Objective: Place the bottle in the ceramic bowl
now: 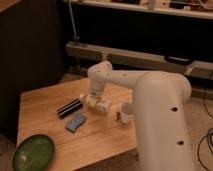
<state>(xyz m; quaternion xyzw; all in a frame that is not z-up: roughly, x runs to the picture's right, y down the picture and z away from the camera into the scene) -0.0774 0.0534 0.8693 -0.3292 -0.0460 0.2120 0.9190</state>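
The bottle (98,104), whitish and boxy with dark print, lies on the wooden table (50,97) near its middle. My gripper (95,97) hangs from the white arm straight down onto the bottle and touches or nearly touches its top. The ceramic bowl (33,152), glossy dark green, wide and shallow, sits at the table's front left corner, well away from the gripper and with nothing in it.
A black ridged bar (69,107) lies just left of the bottle. A blue sponge-like pad (76,121) lies in front of it. A white mug (125,112) stands right of the bottle. The arm's large white body (160,120) covers the table's right side.
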